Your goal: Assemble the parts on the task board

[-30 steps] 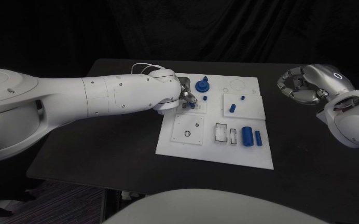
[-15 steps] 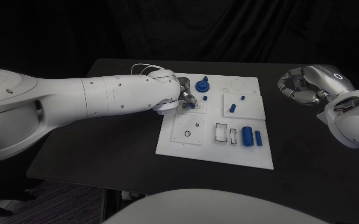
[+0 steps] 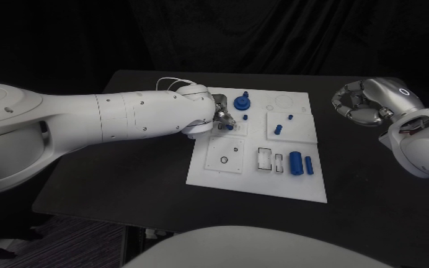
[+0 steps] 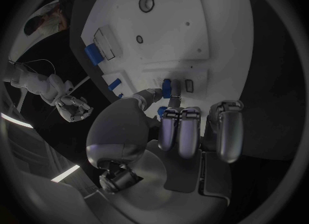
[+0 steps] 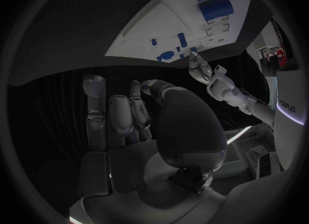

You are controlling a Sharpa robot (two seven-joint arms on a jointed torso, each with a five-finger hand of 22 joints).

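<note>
I see a small blue peg pinched in my left silver hand over the upper left part of the white rectangular task board at the black table's centre. My right silver hand hovers beside the board, fingers curled, empty.

The task board lies in the middle of the tabletop. The left hand sits over the board's far left part, pinching a small part there. The right hand hangs off the board's right edge — well apart — over the tabletop.
</note>
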